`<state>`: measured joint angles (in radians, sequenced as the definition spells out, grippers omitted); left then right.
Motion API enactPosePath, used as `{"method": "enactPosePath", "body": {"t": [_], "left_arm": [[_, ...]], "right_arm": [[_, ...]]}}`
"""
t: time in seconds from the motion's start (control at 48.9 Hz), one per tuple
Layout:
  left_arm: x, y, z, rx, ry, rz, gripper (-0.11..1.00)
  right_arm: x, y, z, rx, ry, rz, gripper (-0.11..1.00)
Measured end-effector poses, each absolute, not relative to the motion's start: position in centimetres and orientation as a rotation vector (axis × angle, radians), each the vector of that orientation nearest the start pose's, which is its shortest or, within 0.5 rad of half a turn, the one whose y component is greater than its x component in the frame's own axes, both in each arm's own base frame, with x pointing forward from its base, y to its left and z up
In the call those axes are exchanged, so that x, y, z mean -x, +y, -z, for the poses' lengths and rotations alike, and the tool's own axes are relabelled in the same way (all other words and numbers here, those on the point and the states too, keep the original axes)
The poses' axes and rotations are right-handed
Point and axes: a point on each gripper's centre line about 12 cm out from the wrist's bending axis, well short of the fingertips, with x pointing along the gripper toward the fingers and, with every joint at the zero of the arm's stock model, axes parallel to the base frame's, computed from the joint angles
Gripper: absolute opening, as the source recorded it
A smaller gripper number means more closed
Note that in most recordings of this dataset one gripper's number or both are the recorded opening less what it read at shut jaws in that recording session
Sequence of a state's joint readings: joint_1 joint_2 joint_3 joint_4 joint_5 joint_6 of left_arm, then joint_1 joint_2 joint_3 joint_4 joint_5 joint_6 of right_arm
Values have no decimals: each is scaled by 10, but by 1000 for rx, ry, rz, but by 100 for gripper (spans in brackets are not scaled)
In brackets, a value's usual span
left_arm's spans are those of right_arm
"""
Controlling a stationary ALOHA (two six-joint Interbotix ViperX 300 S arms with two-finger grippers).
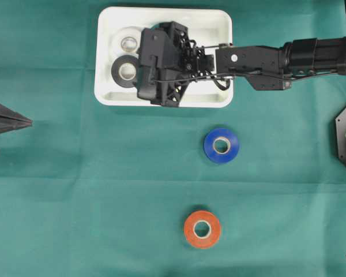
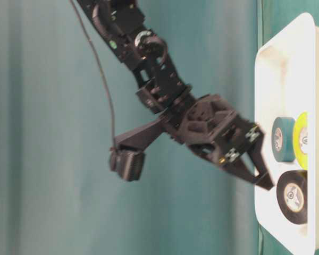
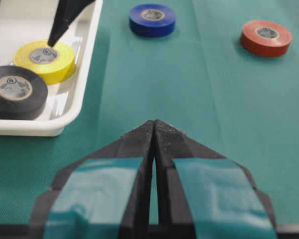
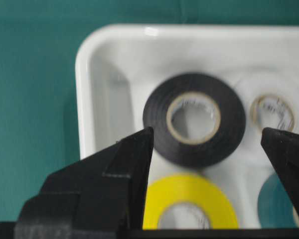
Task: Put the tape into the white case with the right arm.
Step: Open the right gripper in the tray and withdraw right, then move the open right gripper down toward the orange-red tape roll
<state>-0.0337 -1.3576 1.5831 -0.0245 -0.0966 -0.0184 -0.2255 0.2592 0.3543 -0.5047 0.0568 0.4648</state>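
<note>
Green cloth (image 1: 75, 219) covers the whole table, faintly creased and finely woven in the left wrist view; at table level only a blurred teal backdrop shows behind the arm, and nothing more of the room can be made out. Upon it, at the far edge of the overhead view, lies the white case (image 1: 219, 23), a shallow glossy tray with rounded corners. Reaching in from the right side of that view, the right arm (image 1: 311, 55) stretches across the case, and its right gripper (image 4: 207, 144) hangs over the tray with fingers spread wide, nothing between them. Four rolls lie flat inside the case: black tape (image 4: 194, 119) near the left rim, white tape (image 4: 272, 112) beside it, yellow tape (image 4: 189, 209) directly beneath the open fingers, and teal tape (image 2: 283, 139), which touches the yellow roll in the table-level view. Out on the cloth, well apart from the case, rest blue tape (image 1: 221, 145) and, nearer the front edge, red tape (image 1: 202, 229). At the left edge waits the left gripper (image 3: 154, 130), its teal-banded fingers pressed together over bare cloth. Printing runs round the cardboard cores of the black and white rolls, yet it is too small and blurred to read
</note>
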Motion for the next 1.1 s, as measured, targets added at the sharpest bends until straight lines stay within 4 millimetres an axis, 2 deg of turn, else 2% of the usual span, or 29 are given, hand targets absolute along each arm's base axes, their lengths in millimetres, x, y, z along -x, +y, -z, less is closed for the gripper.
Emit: {"method": "enactPosePath", "body": {"t": [0.246,0.696,1.105], "left_arm": [[-129,-4,-166,40,130,29,0],[-129,-4,-166,42,130,28,0],[-129,-4,-166,40,130,29,0]], "right_arm": [[-423,-101,-168,-29,677,231,66],[-345,-82,-167,-44,714,226,66],[-286,-65,-163,-52,687,199,66]]}}
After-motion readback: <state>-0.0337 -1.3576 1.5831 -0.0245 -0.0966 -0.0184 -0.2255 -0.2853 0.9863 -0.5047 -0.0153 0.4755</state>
